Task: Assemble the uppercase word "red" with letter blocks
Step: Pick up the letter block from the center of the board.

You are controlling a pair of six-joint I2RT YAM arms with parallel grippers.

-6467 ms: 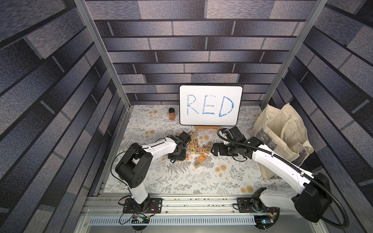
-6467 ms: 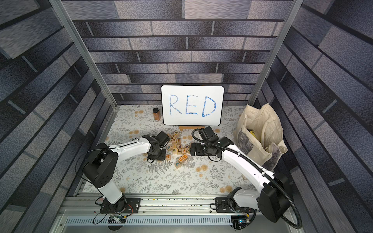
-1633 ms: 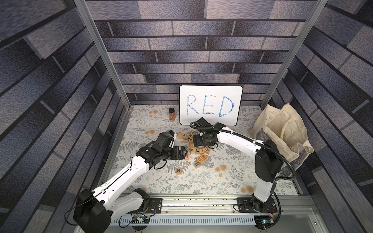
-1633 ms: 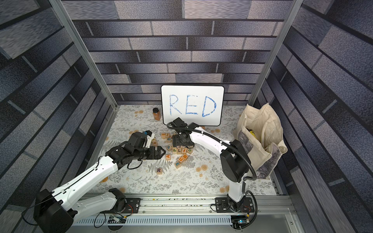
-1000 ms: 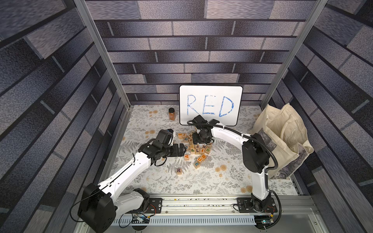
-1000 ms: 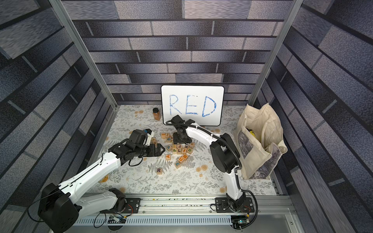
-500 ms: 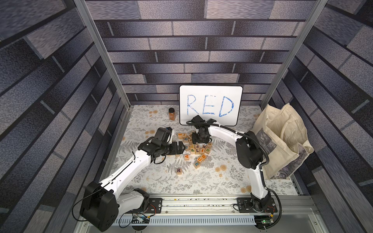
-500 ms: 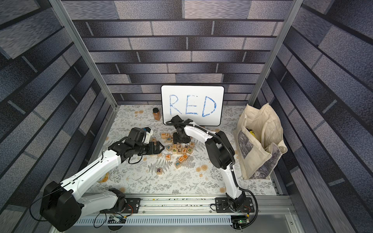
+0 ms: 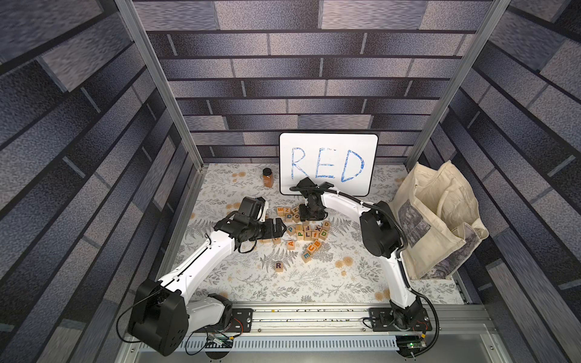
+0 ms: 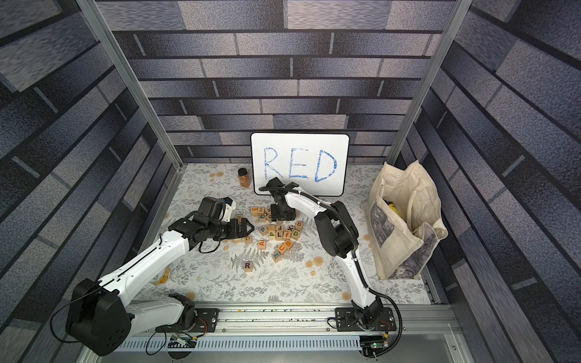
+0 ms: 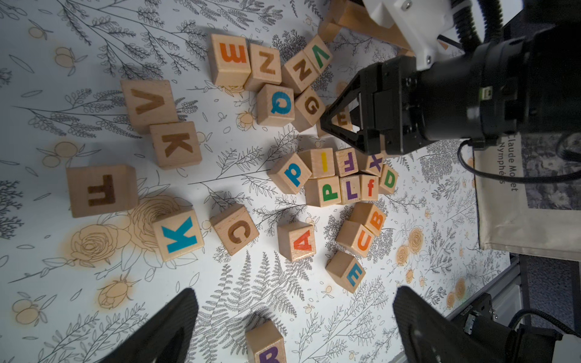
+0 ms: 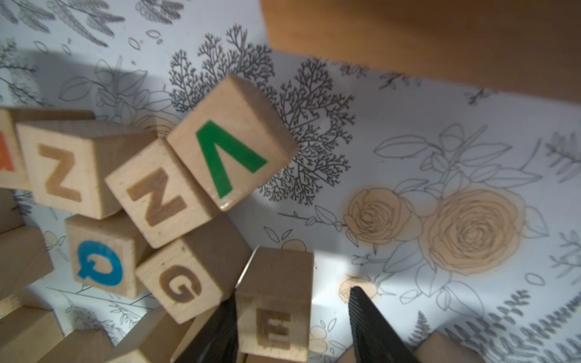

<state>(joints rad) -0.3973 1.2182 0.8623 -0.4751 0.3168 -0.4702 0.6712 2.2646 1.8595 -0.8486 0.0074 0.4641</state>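
Floral-print bench [image 9: 314, 283] inside brick-patterned booth. At back: whiteboard [image 9: 328, 166], blue handwritten "RED"; spice jar [image 9: 267, 177] just beside. Tote bag [image 9: 440, 220] on right, print partly legible in left wrist view: "laude Mo…", "Nymphé…". Purple R block [image 9: 278, 266] alone, apart from pile, toward front. Orange E block [image 11: 231, 58] at pile's back-left edge. Green D block [image 11: 389, 179] at pile's right edge. Right pincer [image 12: 292, 295] lowered, straddling brown E block [image 12: 276, 311]; one finger at its side, gap at other, not clenched. Left pincer [image 11: 292, 301] spread wide, empty, beside pile.

Purple R block [image 11: 265, 342] cut by the picture's edge, wooden stand [image 12: 424, 37] blurred, cropped
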